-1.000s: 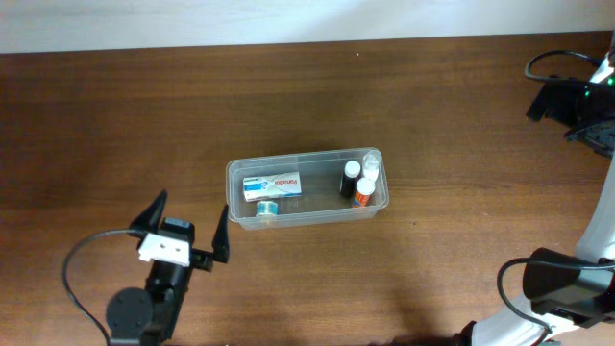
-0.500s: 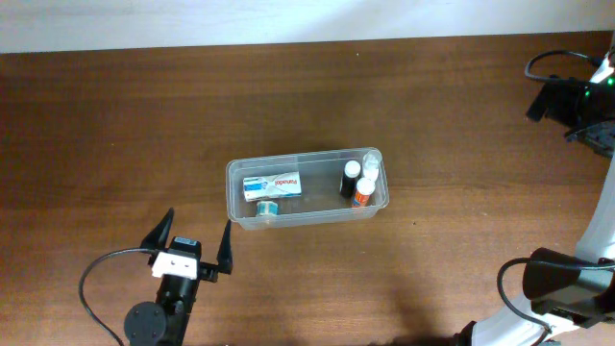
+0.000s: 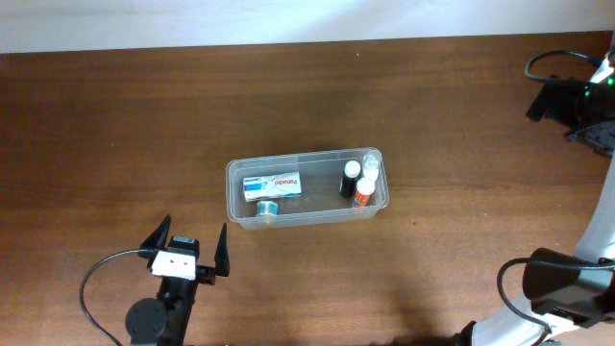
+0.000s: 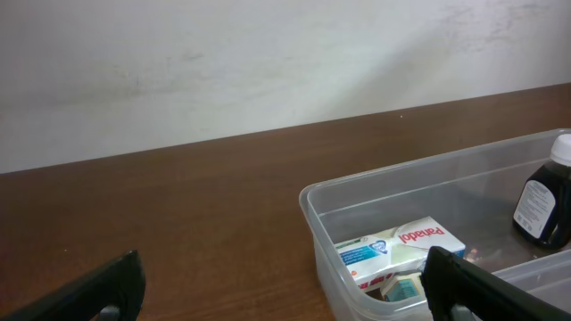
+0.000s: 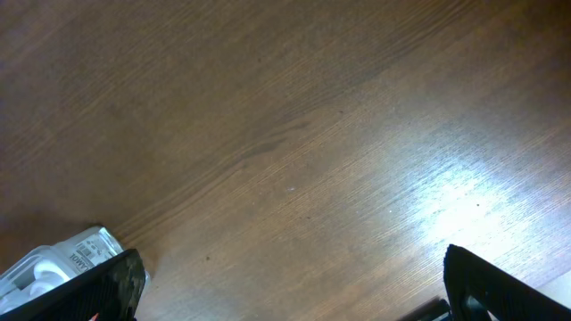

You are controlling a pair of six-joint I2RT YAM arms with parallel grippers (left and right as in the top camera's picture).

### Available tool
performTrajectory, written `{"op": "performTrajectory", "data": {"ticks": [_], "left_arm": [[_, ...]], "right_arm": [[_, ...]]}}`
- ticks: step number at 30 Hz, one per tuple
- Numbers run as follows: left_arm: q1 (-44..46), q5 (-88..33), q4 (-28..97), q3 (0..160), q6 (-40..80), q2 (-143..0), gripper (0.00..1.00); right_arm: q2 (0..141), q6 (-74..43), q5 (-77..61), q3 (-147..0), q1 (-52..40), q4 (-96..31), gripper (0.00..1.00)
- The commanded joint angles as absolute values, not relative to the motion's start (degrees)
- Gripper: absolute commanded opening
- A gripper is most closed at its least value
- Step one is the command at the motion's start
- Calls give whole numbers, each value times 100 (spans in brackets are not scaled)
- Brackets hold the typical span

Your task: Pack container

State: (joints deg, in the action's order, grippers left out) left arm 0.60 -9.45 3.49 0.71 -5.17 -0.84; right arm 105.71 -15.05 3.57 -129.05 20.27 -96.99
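Observation:
The container is a clear, shallow tub in the middle of the table. Inside lie a white and blue box and a small teal round item at the left end. A black bottle, a clear bottle and an orange one stand at its right end. My left gripper hovers open and empty just off the tub's near left corner. The left wrist view shows the container, the box and the black bottle past the left gripper. My right gripper is open over bare wood.
My right arm sits at the far right edge of the table, well away from the tub. A white labelled object shows at the lower left of the right wrist view, partly behind a finger. A pale wall backs the table.
My left gripper has drawn back toward the table's front edge, away from the container's corner, still open. The right arm and the tub's contents have not moved.

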Motion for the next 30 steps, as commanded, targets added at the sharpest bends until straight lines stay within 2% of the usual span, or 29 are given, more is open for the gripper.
{"op": "performTrajectory", "data": {"ticks": [1,23,30], "left_arm": [[32,-878,375,49,-611,-30,99],[32,-880,377,49,-611,-30,99],[32,-880,375,49,-611,-30,99]], "right_arm": [[10554,-1551,351,-12921,2067,-9725,98],[10521,-1551,351,-12921,2060,-9703,98],[9564,-1551,351,-12921,1640,-9690,98]]}}
